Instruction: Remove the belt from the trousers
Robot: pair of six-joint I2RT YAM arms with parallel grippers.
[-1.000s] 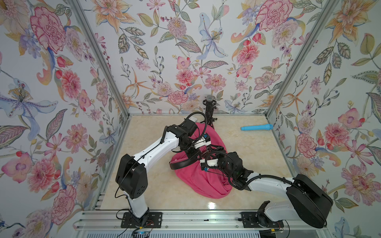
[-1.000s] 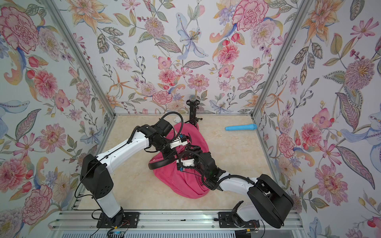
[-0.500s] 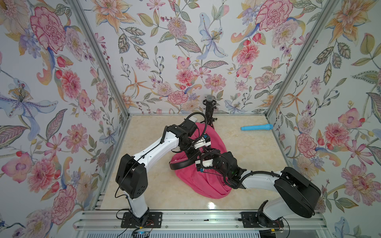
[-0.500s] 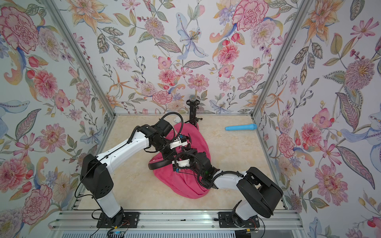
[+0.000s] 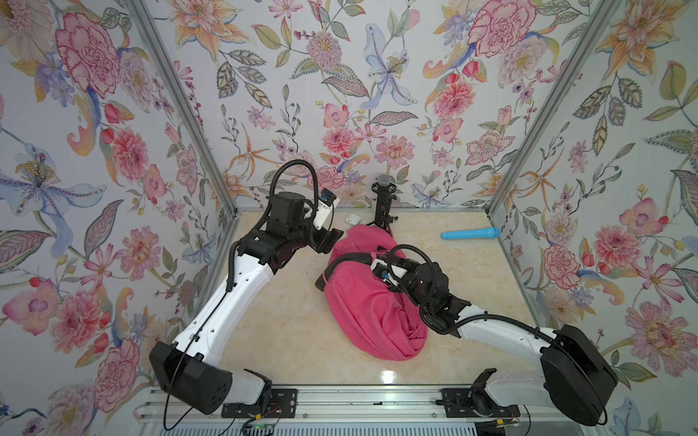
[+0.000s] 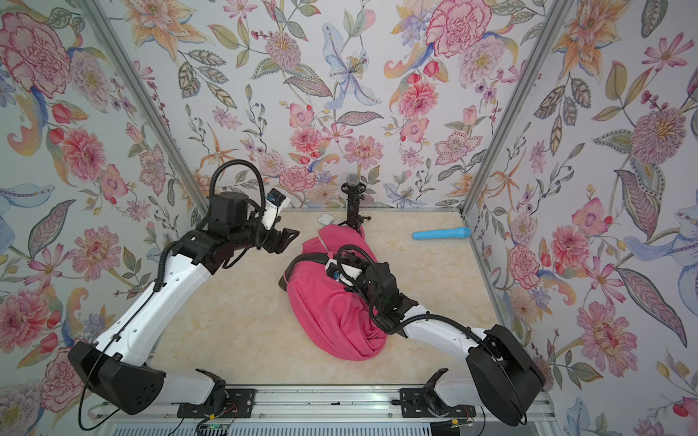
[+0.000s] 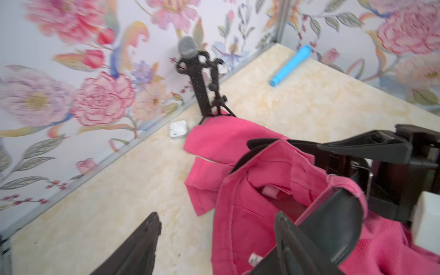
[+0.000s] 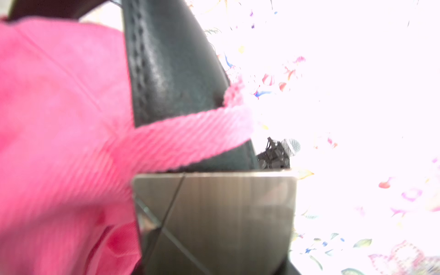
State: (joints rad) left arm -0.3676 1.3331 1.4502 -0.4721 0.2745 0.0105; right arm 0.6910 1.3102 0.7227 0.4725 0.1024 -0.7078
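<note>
The job is partly under way at best. The trousers (image 5: 370, 313) lie in a heap just in front of the microphone stand (image 5: 381, 204), their upper edge touching its feet. The belt (image 5: 342, 260) is not yet out: it curves around the waistband on the side away from the stand, and the right wrist view shows it passing under a pink belt loop (image 8: 190, 133). Freeing it from the loops is what I judge is left. The left gripper (image 5: 328, 241) hangs beside the stand, just clear of the fabric, with its jaws spread wide and nothing between them. The right gripper (image 5: 377, 264) sits on the waistband in front of the stand, where the belt rises to it. A brushed metal plate (image 8: 214, 214), probably the buckle, hides its jaws, so I cannot tell its grip.
</note>
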